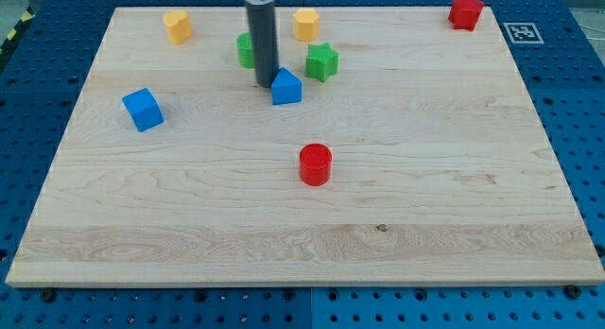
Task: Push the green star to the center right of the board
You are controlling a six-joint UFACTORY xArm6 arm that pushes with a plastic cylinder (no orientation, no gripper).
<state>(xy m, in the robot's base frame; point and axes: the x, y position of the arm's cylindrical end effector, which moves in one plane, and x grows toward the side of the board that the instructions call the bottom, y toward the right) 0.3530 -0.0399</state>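
Green star-shaped block (pixel 321 61) sits in the far half of the pale wooden board (pixel 425 178), a little right of the board's midline and well short of the right edge. It lies flat with no clear long axis; one point faces the far edge, the rest spread evenly round it. There are no jaws on this arm, so nothing is clenched or released; the arm ends in a straight dark rod.

My tip (pixel 266 86) rests on the board to the left of the green star and slightly nearer, apart from it. Just beside my tip on the right, touching or almost touching it, is a blue house-shaped block (pixel 286 87), its peak toward the far edge; this block lies just near and left of the star. Behind the rod, partly hidden by it, a second green block (pixel 245 51) shows on the left side; its shape is a cylinder.

Farther out, a yellow block with angled sides (pixel 305 25) stands beyond the star near the far edge, and another yellow block (pixel 177 26) lies far left. A blue cube (pixel 143 109) sits well left. A red cylinder (pixel 315 164) stands near the centre. A red block (pixel 465 12) occupies the far right corner.
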